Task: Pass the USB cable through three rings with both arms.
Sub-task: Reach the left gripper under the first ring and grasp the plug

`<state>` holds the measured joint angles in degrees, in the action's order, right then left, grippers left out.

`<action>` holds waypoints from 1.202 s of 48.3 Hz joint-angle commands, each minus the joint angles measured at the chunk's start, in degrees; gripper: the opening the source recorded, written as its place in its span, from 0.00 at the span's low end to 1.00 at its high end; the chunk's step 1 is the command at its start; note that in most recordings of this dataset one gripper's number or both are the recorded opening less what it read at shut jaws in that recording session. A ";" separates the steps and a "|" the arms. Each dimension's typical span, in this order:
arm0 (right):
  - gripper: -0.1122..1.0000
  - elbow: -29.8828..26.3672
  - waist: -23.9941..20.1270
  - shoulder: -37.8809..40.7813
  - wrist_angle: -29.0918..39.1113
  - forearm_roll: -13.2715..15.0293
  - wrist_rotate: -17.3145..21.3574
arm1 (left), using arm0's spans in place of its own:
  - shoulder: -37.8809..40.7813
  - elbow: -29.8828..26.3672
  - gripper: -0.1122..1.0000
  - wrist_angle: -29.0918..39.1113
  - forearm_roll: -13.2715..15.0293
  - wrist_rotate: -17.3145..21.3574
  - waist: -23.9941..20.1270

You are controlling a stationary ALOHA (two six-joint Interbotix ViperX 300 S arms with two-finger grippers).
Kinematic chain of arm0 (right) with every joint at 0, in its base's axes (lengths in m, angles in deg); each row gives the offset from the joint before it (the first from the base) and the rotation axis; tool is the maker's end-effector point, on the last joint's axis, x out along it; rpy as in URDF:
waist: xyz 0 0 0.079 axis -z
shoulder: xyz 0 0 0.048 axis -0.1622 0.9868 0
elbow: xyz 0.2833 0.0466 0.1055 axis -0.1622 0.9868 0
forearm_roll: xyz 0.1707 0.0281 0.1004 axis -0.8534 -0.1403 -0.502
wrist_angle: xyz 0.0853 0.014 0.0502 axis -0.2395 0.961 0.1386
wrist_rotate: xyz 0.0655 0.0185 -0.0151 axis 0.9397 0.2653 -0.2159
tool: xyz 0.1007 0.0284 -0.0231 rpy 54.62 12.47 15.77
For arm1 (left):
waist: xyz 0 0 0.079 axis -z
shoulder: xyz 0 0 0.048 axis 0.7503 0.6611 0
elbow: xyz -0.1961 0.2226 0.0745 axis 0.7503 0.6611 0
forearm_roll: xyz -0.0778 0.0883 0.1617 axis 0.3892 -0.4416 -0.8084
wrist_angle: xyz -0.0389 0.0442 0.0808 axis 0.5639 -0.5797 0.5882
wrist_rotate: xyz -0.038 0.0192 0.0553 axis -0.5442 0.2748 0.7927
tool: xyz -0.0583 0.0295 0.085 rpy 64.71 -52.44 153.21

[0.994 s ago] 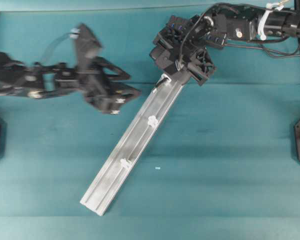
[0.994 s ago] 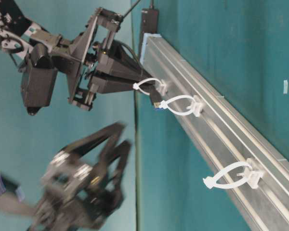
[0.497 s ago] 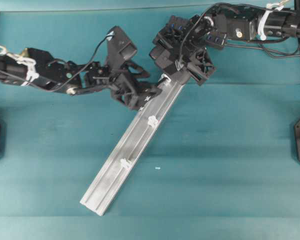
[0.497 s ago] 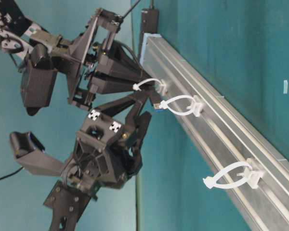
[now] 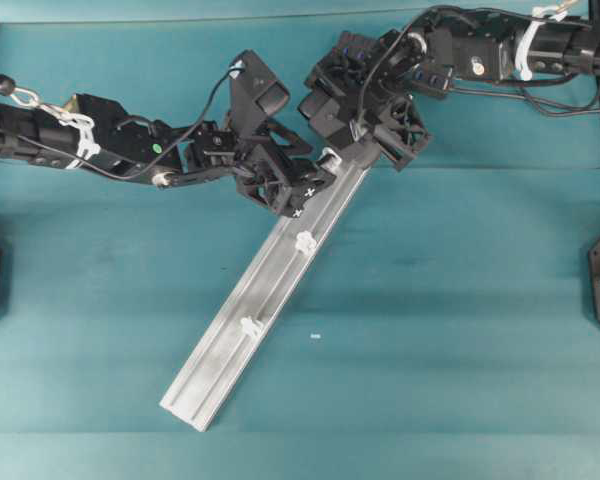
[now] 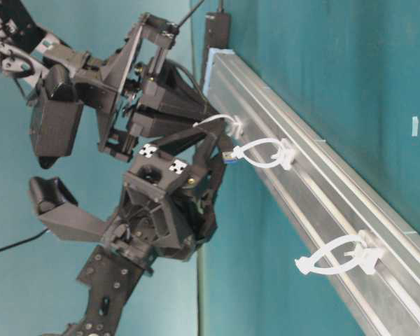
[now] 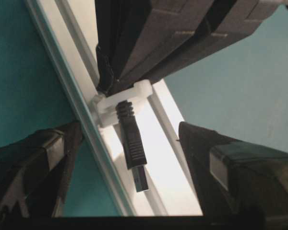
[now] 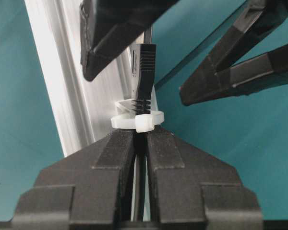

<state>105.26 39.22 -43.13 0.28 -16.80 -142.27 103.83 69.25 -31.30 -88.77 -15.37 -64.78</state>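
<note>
The right gripper is pressed together on the cable, pinching the cord just behind the first ring. Ahead of its fingertips the black plug pokes through that ring and out the far side. In the left wrist view the plug hangs past the ring with its metal tip free, lying along the rail.

The left gripper is spread wide, one finger on each side of the plug; neither pad touches it. The plug sits between the fingers, near the middle of the gap, with the rail running under both.

From overhead the left gripper meets the right gripper at the upper end of the rail. Two more rings lie beyond the left gripper, down the rail: the second just past its fingertips, the third well apart from it. In the table-level view the second ring stands just beside the plug tip and the third is farther along.
</note>
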 commanded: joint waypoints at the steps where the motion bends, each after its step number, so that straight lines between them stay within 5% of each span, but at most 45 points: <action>1: 0.16 -0.53 -0.26 0.18 -0.35 -0.44 -0.35 | 0.00 -0.79 0.86 -0.53 -0.18 -0.26 0.62; 14: 0.16 -0.44 -0.26 0.09 -0.88 -0.44 -0.26 | 0.26 -0.53 0.68 -0.18 -0.18 -0.53 1.93; 30: 0.16 0.00 -0.26 0.00 -0.70 -0.44 0.00 | 0.18 -0.88 0.22 -0.44 -0.18 0.26 2.55; 58: 0.16 0.97 -1.41 -0.44 -3.52 -0.26 4.13 | 0.18 -0.97 0.22 -0.44 -0.18 0.09 2.55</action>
<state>106.49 38.60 -43.48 -2.36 -16.80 -139.28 104.62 69.08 -31.04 -88.77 -15.37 -62.94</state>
